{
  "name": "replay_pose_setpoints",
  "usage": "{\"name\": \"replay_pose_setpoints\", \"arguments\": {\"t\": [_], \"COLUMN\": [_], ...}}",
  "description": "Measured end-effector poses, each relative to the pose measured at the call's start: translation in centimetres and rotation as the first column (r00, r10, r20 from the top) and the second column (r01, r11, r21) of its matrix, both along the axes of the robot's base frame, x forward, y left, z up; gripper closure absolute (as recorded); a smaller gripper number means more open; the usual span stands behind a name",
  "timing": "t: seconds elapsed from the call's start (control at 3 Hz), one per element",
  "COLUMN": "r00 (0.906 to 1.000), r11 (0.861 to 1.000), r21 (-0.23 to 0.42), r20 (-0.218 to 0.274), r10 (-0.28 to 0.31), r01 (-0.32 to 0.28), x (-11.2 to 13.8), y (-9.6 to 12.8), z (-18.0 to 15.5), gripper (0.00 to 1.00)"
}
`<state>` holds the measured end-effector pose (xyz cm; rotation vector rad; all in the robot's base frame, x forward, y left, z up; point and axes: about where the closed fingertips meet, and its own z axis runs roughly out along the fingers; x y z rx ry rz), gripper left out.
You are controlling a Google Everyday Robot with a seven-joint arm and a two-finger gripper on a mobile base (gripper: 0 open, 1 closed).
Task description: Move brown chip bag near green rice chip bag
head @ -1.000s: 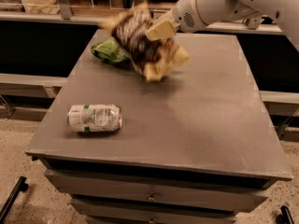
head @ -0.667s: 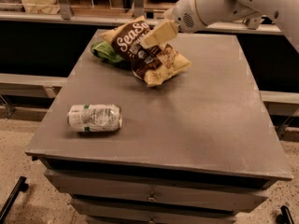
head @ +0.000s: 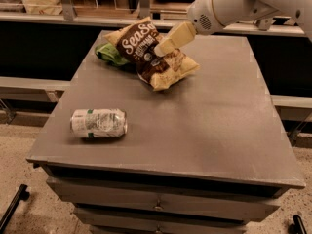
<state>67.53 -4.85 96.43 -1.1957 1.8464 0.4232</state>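
The gripper [head: 161,46] sits at the far end of the table, its cream tip in line with the middle of the brown chip bag [head: 139,45], just right of the white "SeaSalt" script. It is open, not clamped on the bag, but from where I stand I cannot tell whether it is touching it or not; the tip hides its own underside.

The brown chip bag lies on the tabletop, tilted, with its tan lower corner spread toward the near right and its upper edge pointing toward the far left. That upper-left part overlaps the green rice chip bag [head: 111,54], which peeks out from beneath and beside it as a crumpled bright-green patch at the table's far-left area. The two bags touch.

Behind the gripper, the white arm [head: 229,6] comes in from the upper right, above the table's far edge.

Well apart from the bags, near the front-left edge, a silver-and-green can [head: 99,123] lies on its side. The grey table [head: 204,121] has drawers [head: 156,206] beneath its top.
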Motion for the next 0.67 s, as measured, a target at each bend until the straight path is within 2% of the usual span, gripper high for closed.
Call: {"name": "replay_pose_setpoints", "arguments": {"t": [0.33, 0.67], "r00": [0.9971, 0.9913], "r11": [0.997, 0.99], "r21": [-0.022, -0.04], "r20": [-0.002, 0.001], "r10": [-0.077, -0.132], "r01": [0.077, 0.132], "x": [-1.5, -2.6], "y": [-6.6, -11.1], "z": [0.9, 1.5], "gripper": [0.0, 0.0]}}
